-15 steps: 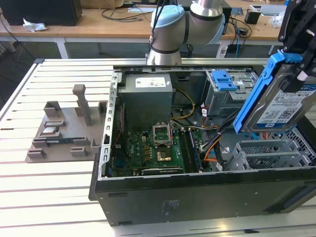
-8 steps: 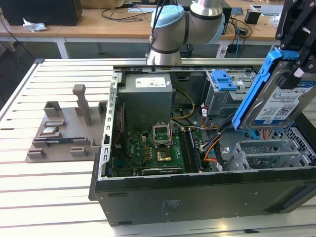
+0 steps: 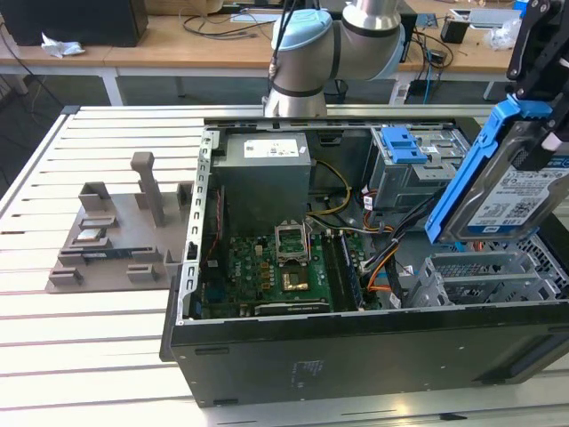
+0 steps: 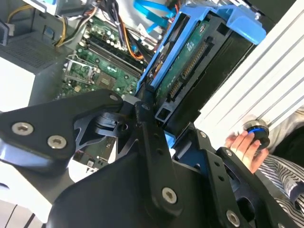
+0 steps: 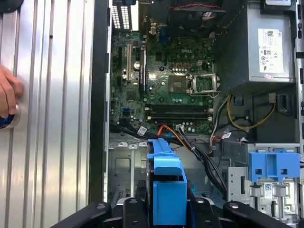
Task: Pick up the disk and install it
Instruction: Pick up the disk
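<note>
The disk [image 3: 514,182] is a silver drive with a white-and-blue label in a blue carrier. It hangs tilted, nearly on edge, above the open computer case [image 3: 356,347] at the exterior view's right. My gripper [image 3: 536,111] comes down from above and is shut on the disk's upper end. In the second wrist view the disk [image 4: 197,59] shows its underside and connector, held between the black fingers [image 4: 142,118]. In the first wrist view the blue carrier [image 5: 167,183] stands over a metal drive cage [image 5: 124,166].
Inside the case lie the motherboard [image 3: 271,271], a grey power supply [image 3: 262,173] and a second blue carrier [image 3: 400,142] in a bay. An empty drive cage [image 3: 480,276] sits below the disk. A grey fixture [image 3: 116,236] stands on the slatted table. A person's hand [image 4: 243,145] rests on a blue button.
</note>
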Controlling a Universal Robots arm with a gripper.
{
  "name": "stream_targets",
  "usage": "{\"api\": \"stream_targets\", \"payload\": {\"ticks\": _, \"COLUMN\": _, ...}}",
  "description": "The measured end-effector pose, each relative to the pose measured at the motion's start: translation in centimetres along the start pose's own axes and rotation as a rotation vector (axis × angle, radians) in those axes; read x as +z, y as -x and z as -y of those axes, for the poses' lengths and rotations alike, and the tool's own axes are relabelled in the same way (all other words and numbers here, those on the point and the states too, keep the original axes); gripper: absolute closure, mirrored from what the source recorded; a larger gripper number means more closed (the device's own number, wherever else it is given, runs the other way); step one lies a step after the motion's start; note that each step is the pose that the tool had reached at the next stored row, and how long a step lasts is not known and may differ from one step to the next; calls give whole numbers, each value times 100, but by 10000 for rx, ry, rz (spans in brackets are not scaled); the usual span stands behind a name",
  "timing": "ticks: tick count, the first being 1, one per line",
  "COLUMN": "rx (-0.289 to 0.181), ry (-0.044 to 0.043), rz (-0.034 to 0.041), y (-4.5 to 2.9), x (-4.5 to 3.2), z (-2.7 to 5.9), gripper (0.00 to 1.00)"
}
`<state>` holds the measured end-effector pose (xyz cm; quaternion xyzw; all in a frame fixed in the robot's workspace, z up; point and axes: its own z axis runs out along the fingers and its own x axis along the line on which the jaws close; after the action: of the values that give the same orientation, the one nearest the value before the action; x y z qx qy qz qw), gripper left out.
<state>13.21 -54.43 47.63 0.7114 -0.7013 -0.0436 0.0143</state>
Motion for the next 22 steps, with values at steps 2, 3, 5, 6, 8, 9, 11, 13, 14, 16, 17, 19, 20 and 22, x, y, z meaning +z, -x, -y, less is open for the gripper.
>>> {"api": "stream_targets", "payload": {"ticks": 2, "rx": 9, "ry": 6, "rz": 2, "y": -14, "x": 7, "z": 30, "gripper": 63}}
{"api": "stream_targets", "payload": {"ticks": 3, "rx": 28, "ry": 8, "rz": 4, "y": -15, "x": 16, "z": 53, "gripper": 63}}
{"api": "stream_targets", "payload": {"ticks": 5, "rx": 93, "ry": 7, "rz": 6, "y": -17, "x": 35, "z": 94, "gripper": 63}}
{"api": "stream_targets", "payload": {"ticks": 6, "rx": 164, "ry": 4, "rz": -13, "y": -18, "x": 46, "z": 103, "gripper": 63}}
{"api": "stream_targets", "payload": {"ticks": 8, "rx": 260, "ry": 1, "rz": -102, "y": -24, "x": 58, "z": 106, "gripper": 63}}
{"api": "stream_targets", "payload": {"ticks": 9, "rx": 272, "ry": 1, "rz": -122, "y": -26, "x": 60, "z": 109, "gripper": 63}}
{"api": "stream_targets", "payload": {"ticks": 11, "rx": 298, "ry": 0, "rz": -138, "y": -61, "x": 81, "z": 127, "gripper": 63}}
{"api": "stream_targets", "payload": {"ticks": 13, "rx": 299, "ry": 1, "rz": -142, "y": -71, "x": 107, "z": 173, "gripper": 63}}
{"api": "stream_targets", "payload": {"ticks": 14, "rx": 300, "ry": 1, "rz": -143, "y": -71, "x": 107, "z": 175, "gripper": 63}}
{"api": "stream_targets", "payload": {"ticks": 16, "rx": 301, "ry": 1, "rz": -141, "y": -71, "x": 109, "z": 176, "gripper": 63}}
{"api": "stream_targets", "payload": {"ticks": 17, "rx": 300, "ry": 1, "rz": -141, "y": -71, "x": 109, "z": 177, "gripper": 63}}
{"api": "stream_targets", "payload": {"ticks": 19, "rx": 300, "ry": 0, "rz": -141, "y": -71, "x": 109, "z": 178, "gripper": 63}}
{"api": "stream_targets", "payload": {"ticks": 20, "rx": 300, "ry": 1, "rz": -141, "y": -71, "x": 109, "z": 178, "gripper": 63}}
{"api": "stream_targets", "payload": {"ticks": 22, "rx": 300, "ry": 1, "rz": -140, "y": -71, "x": 109, "z": 179, "gripper": 63}}
